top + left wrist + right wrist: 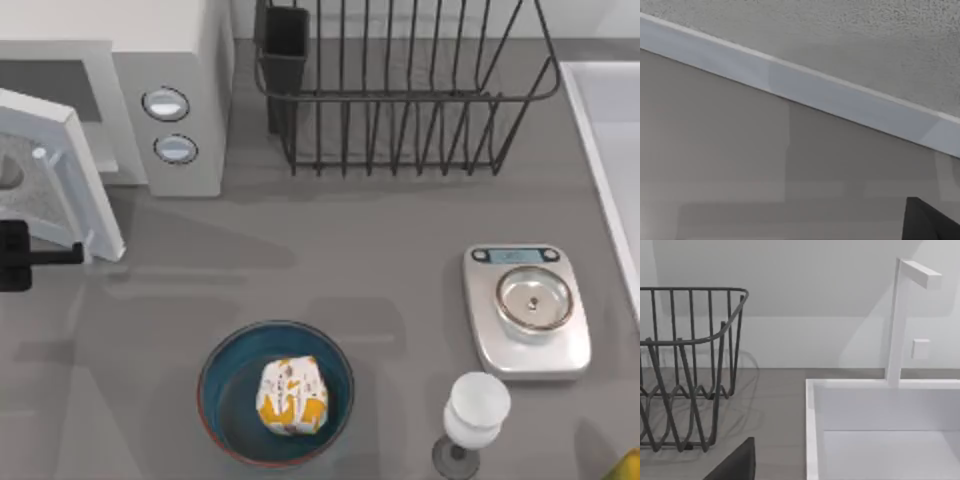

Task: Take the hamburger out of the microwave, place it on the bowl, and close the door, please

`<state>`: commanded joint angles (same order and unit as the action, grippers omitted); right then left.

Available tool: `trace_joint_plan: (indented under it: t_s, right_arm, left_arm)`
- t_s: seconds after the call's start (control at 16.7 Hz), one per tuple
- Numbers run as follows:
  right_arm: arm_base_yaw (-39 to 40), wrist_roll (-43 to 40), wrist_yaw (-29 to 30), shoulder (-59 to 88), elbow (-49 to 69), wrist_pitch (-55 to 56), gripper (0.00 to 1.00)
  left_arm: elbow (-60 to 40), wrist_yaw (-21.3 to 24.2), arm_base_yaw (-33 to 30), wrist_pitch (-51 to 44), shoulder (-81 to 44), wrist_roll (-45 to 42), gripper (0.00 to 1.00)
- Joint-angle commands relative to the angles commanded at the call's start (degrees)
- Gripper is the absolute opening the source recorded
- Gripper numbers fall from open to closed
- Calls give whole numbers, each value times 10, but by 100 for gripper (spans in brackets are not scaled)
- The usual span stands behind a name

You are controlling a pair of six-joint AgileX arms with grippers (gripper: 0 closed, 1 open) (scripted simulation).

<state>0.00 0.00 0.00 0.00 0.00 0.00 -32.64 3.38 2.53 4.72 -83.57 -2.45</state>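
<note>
White paper, printed in orange-yellow, wraps the hamburger (292, 396), which sits inside the bowl (222, 372) at the 6 o'clock edge of the table in the top view. That part of the task appears done.

The door (55, 170) stands open at 9 o'clock, swung out from the microwave (185, 85) at 10 o'clock. The left gripper (20, 256) is against the door's outer face near its free edge; whether its fingers are released or clenched, I cannot tell. The left wrist view shows the door's white frame (805, 92) and meshed window close up.

Step in hand, by my judgement: closing the door. Push along the hinge arc, contact kept near the free edge, until the panel seats flush.

Clearances: the grey table between door and bowl is open; the bowl lies well apart from the swing. The wire rack (400, 90) at 12 o'clock, scale (528, 308) at 3 o'clock and glass (474, 415) at 5 o'clock are remote. The right arm is parked near the sink (880, 430).
</note>
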Motion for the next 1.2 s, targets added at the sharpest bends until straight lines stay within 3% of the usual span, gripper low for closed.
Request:
trace_joint_plan:
  t_s: [0.6,1.2]
  right_arm:
    - [0,0,0,0,0,0,100]
    - [0,0,0,0,0,0,100]
  left_arm:
    - [-47,-4,-3,28,-67,3,0]
    - [-265,-9,-15,11,-267,10,0]
